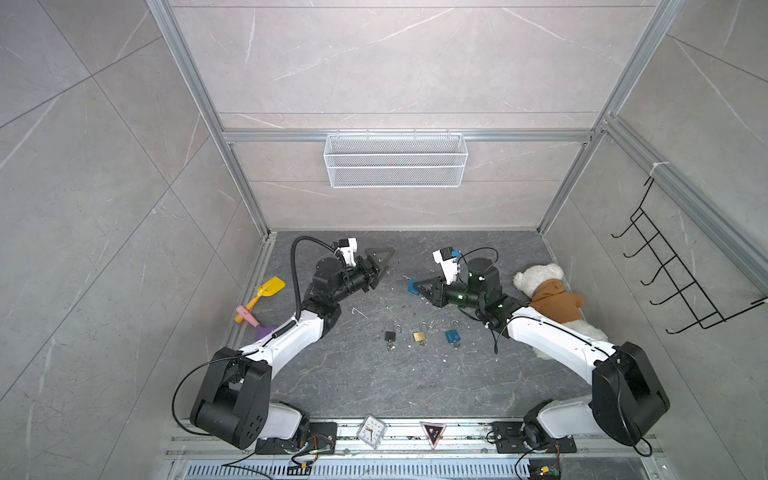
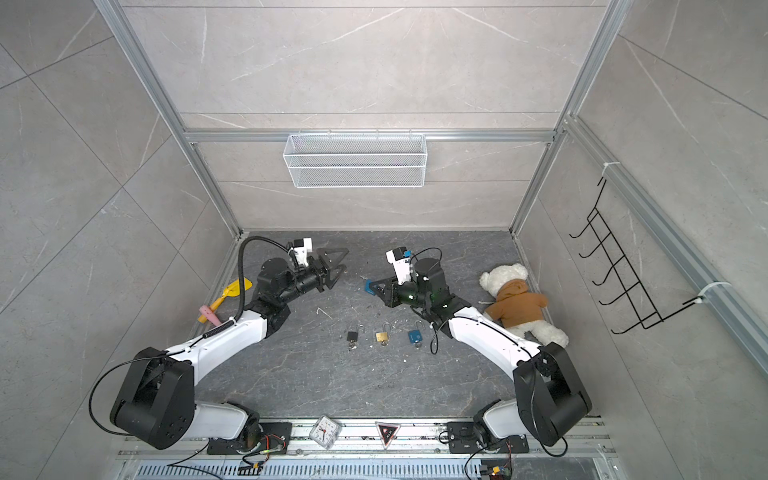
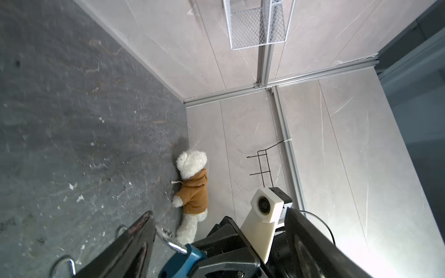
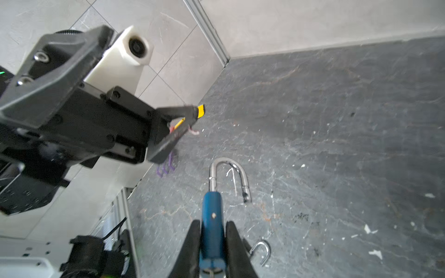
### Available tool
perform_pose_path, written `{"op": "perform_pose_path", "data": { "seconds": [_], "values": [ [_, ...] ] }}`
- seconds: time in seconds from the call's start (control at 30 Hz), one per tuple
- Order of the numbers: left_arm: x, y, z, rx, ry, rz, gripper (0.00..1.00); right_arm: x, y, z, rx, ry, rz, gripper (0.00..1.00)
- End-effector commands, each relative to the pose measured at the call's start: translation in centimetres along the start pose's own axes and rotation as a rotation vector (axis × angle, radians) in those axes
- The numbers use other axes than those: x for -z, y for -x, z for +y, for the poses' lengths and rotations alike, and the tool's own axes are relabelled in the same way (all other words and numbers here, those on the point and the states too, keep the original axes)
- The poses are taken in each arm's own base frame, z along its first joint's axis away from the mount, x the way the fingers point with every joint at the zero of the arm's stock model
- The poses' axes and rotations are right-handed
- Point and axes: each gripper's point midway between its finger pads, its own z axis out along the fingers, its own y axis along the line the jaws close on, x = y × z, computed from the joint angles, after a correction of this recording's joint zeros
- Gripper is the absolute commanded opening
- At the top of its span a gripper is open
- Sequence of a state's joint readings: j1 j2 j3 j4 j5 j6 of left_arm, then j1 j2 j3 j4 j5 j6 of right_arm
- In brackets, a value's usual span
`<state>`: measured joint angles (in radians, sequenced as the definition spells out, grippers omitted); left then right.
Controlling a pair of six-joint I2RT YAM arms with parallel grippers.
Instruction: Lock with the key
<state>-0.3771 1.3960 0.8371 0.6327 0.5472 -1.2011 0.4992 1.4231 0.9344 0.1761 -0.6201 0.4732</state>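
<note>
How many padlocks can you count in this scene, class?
4. Three lie in a row on the table: black padlock, brass padlock, blue padlock. A second blue padlock is held in the right gripper, shackle open. None seems hidden.

Down on the near rail, a small clock (image 1: 371, 431) lies face up in both top views: there are dial marks, but the numerals are too small to read. Just right of it sits a red-edged triangular warning sign (image 1: 433, 433), its symbol blurred. The blue padlock (image 4: 212, 223), close in the right wrist view, shows no legible lettering.
</note>
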Motion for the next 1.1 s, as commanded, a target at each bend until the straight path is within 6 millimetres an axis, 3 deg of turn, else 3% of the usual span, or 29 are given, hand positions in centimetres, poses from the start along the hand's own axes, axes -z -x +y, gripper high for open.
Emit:
{"op": "perform_pose_path", "data": {
  "seconds": [0.0,0.1,0.23,0.37,0.47,1.07],
  "values": [
    [0.4,-1.4,-4.3,-0.330,-0.153,0.144,0.86,2.3,-0.4,4.6,-0.111,0.205,0.134,0.00],
    [0.4,-2.8,-5.3,-0.436,-0.232,0.225,0.83,3.6,-0.9,5.7,-0.166,0.246,0.176,0.00],
    [0.8,-4.6,-5.3,-0.519,-0.273,0.283,0.77,4.4,-1.0,6.6,-0.220,0.284,0.197,0.00],
    [1.2,-8.5,-5.9,-0.586,-0.314,0.420,0.71,4.7,0.0,7.5,-0.244,0.331,0.168,0.00],
    [1.6,-9.9,-5.9,-0.612,-0.307,0.450,0.69,4.9,0.8,7.9,-0.240,0.337,0.148,0.00],
    [1.5,-11.3,-4.6,-0.518,-0.309,0.480,0.39,6.1,2.4,7.2,-0.235,0.329,0.068,0.00]
  ]
}}
